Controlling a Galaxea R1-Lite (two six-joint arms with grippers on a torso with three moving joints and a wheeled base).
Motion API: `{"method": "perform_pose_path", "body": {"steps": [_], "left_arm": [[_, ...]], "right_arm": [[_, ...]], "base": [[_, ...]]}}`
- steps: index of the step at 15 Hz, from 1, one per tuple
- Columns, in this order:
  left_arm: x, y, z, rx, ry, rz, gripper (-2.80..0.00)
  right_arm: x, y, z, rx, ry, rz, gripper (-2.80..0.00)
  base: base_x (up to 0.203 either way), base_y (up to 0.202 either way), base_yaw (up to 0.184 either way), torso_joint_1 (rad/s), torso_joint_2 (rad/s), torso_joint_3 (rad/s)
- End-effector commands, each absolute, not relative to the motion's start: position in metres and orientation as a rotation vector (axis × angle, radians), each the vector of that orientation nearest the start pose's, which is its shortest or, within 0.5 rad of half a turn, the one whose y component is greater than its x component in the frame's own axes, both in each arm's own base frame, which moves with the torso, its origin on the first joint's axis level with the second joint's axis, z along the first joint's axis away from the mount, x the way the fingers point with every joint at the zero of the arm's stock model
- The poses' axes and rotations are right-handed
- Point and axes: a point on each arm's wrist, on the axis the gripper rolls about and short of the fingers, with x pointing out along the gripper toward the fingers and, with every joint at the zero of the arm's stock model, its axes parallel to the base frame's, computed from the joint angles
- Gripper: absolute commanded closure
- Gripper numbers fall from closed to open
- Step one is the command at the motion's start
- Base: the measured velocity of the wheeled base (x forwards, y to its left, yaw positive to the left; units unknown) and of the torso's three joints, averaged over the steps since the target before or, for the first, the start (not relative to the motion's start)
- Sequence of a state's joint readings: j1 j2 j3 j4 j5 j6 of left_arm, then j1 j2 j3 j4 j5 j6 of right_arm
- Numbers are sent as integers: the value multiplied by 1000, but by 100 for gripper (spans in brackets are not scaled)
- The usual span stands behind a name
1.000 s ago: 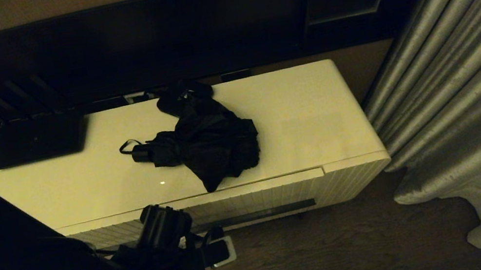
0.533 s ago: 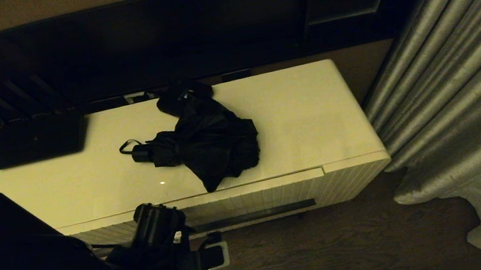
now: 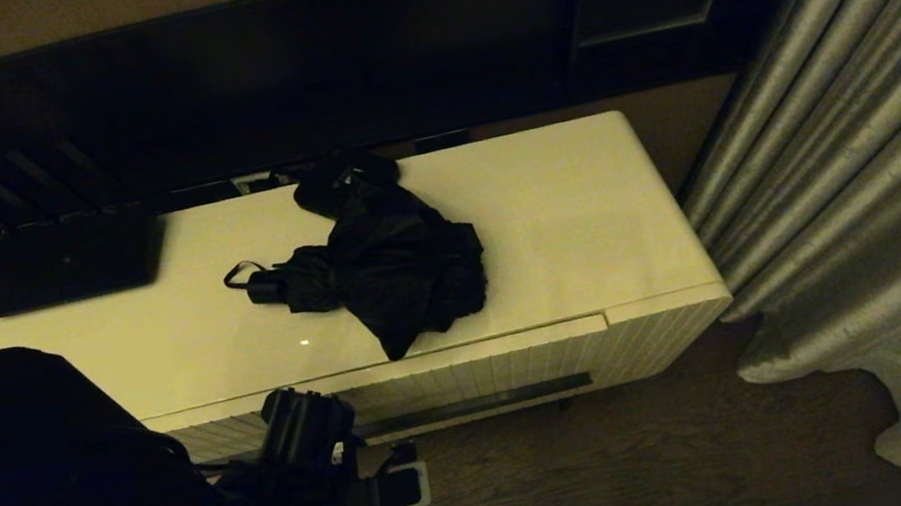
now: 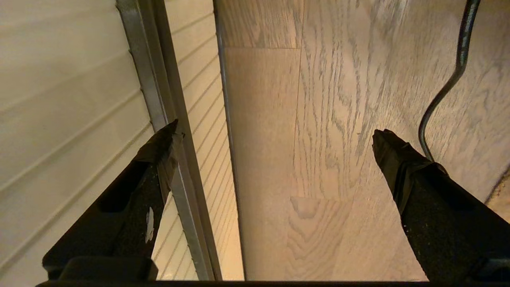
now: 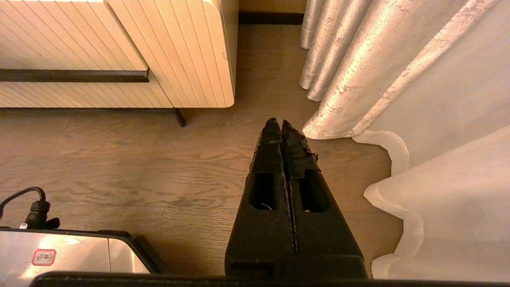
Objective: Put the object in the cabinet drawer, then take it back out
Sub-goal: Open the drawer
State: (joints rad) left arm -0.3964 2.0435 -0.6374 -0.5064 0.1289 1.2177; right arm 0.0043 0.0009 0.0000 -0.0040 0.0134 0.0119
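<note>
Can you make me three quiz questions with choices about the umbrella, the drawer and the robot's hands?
1. Where is the umbrella?
A. on top of the cabinet
B. inside the drawer
C. on the floor

2. How many robot fingers show in the left wrist view?
A. one
B. two
C. four

3. What state is the drawer in?
A. pulled fully out
C. removed
B. closed

Answers:
1. A, the black umbrella lies on the cabinet's pale top, behind the front edge.
2. B, the left gripper has two dark fingers spread wide, one by the drawer's handle slot.
3. B, its ribbed front sits flush with the cabinet, no interior showing.
</note>
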Motion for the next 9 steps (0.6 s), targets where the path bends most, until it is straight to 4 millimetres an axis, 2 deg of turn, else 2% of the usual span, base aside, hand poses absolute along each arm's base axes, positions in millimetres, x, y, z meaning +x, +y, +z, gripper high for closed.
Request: {"method": "perform_pose_path", "body": {"steps": [1, 9], "left_arm": [[284, -114, 27, 1377, 627, -742, -280], [291, -116, 27, 1393, 616, -697, -280]], "right_arm": [[-23, 0, 76, 12, -3, 18, 0], [-23, 0, 76, 12, -3, 18, 0]], "base": [[0, 0, 0, 0, 0, 0], [0, 0, 0, 0, 0, 0]]}}
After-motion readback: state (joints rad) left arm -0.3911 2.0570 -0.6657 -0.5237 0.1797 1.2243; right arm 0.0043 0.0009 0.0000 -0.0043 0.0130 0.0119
